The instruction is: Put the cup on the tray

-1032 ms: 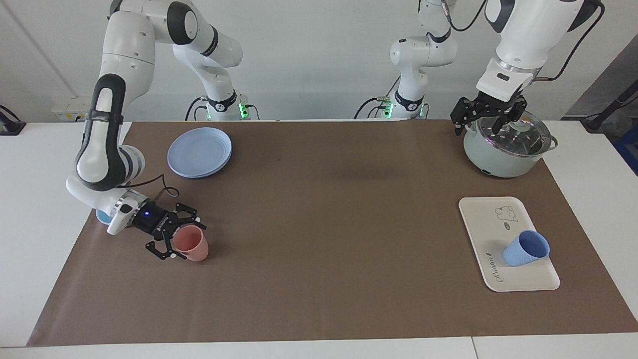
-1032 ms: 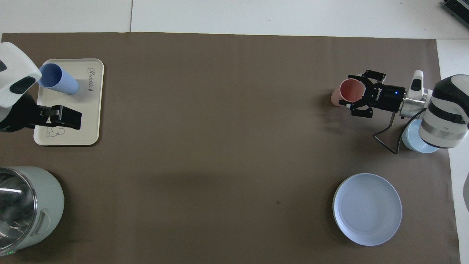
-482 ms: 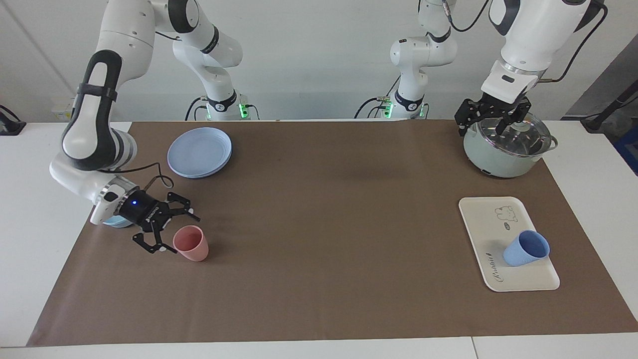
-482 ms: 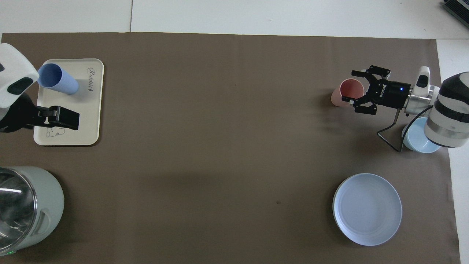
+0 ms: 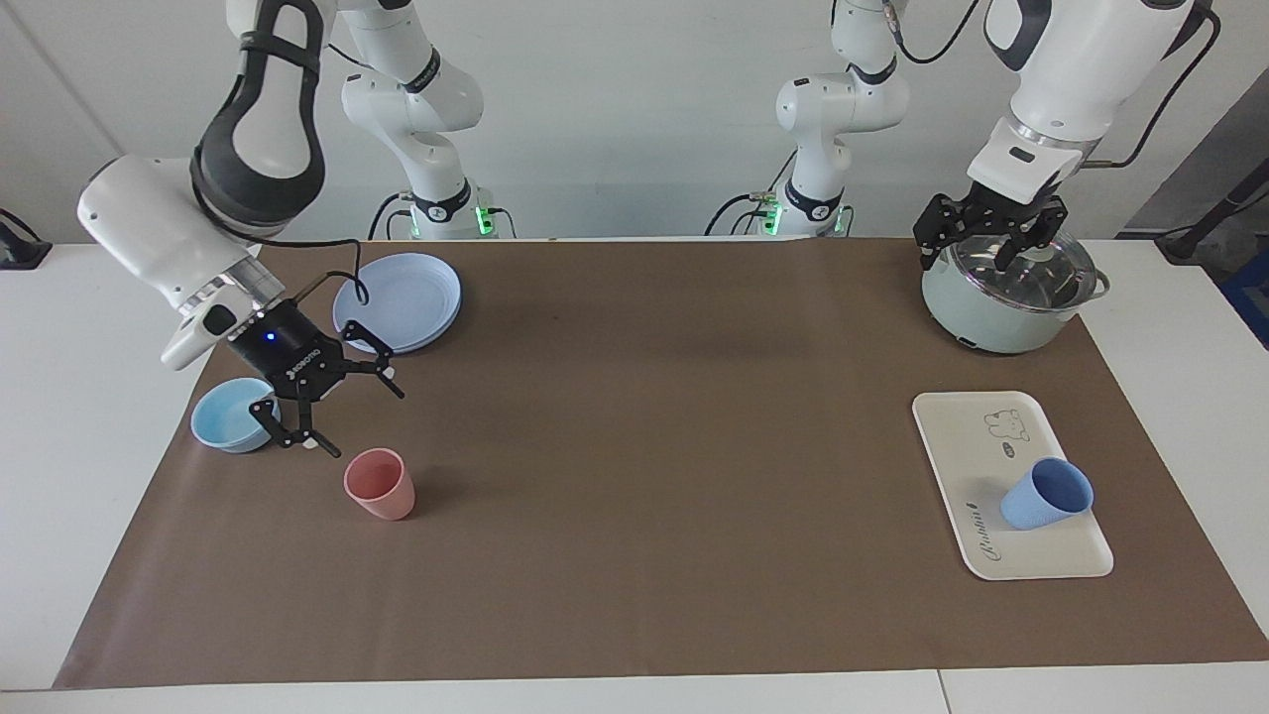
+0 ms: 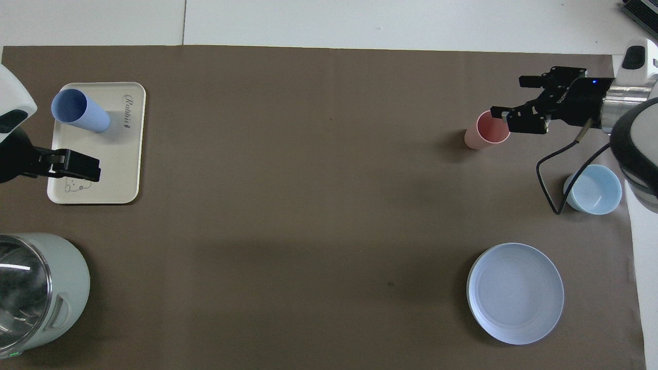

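Our right gripper [image 5: 332,409] has lifted off the pink plastic cup [image 5: 380,483], fingers spread, empty; our left gripper [image 5: 981,250], released, hangs above and a little to the side of the periwinkle plastic tumbler [image 5: 1046,494] upright on the cream rectangular tray [image 5: 967,436].

My right gripper [image 5: 332,416] hangs with jaws spread over the mat between the light-blue bowl [image 5: 230,414] and the pink cup [image 5: 380,483]; both crowd any drop straight down, and the blue plates [image 5: 399,300] sit close on its robot side. Toward the left arm's end, I see open brown mat [image 5: 644,446]. My left gripper [image 5: 991,238], open, hovers over the tray, clear of the pot [image 5: 1006,293] and its glass lid; the cup [image 5: 1046,493] there stands close to one side.
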